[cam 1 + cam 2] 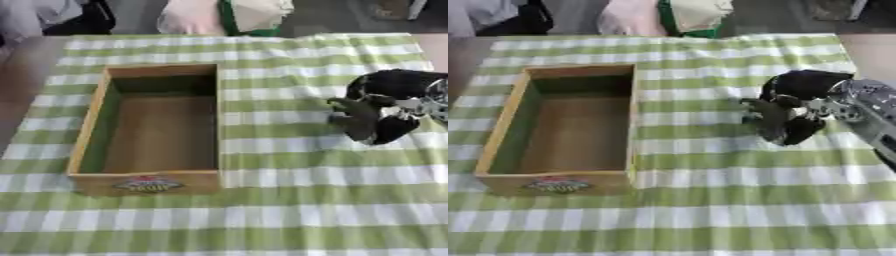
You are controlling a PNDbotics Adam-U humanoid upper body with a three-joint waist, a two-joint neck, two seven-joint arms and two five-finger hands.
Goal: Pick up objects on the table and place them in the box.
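A wooden box (87, 131) with a red and yellow label on its near wall stands on the left half of the table; only its bare brown floor shows inside. To its right, my right hand (802, 107) reaches in from the right edge, black with a silver wrist, low over the cloth. Something small and dark grey-green sticks out toward the box at its front. Whether that is its own fingers or a thing in them I cannot make out. My left hand shows in neither view.
A green and white checked cloth (289, 210) covers the table. Bare brown tabletop (19, 75) shows along the left edge. White and green fabric (236, 15) lies beyond the far edge.
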